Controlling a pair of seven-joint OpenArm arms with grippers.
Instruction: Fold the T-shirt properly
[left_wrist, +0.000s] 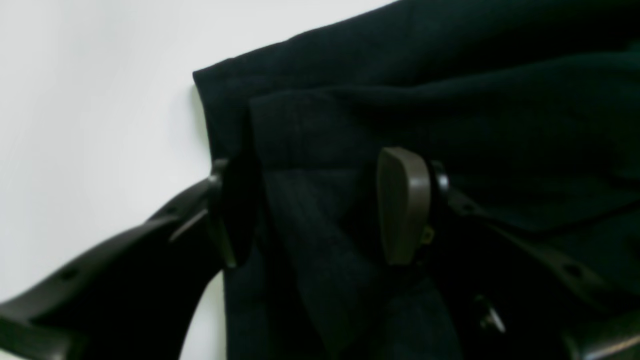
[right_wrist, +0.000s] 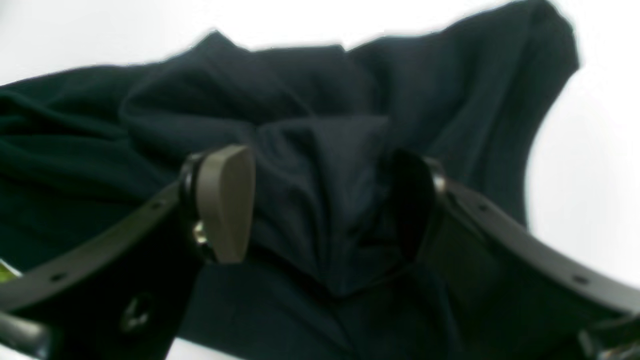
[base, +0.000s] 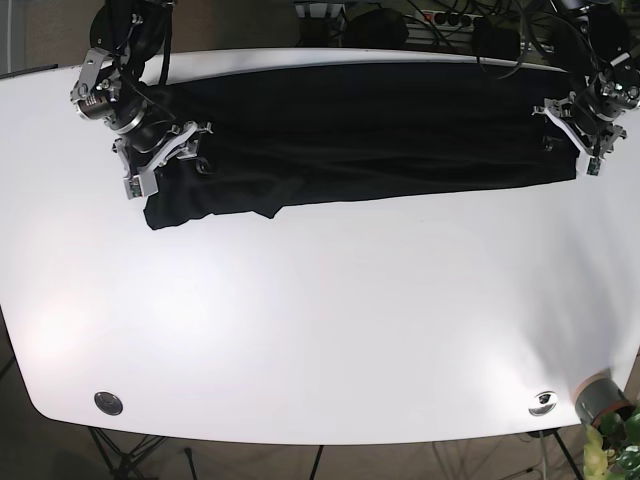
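With both of my arms reaching over the far half of the white oval tabletop (base: 320, 330), the nearer half lies bare apart from two small round metal fittings (base: 108, 403) near its front edge.

Item, task object: one black cotton T-shirt (base: 370, 135), spread in a long dark band across the far part of the table, from my right arm on the base view's left to my left arm on its right. Its lower edge is rumpled at the left end, where a fold sags toward the near side.

Item, my right gripper (right_wrist: 325, 200): jaws set well apart, a bunched ridge of the black cloth (right_wrist: 320, 200) rising between the tan pad (right_wrist: 225, 200) and the dark opposite finger. Whether either pad touches the fabric I cannot tell.

Item, my left gripper (left_wrist: 310, 205): jaws likewise wide, straddling layered folds at the shirt's edge (left_wrist: 300, 150), one finger at the cloth's border beside bare table, the tan pad (left_wrist: 402, 205) over the fabric. No closed grip shows.
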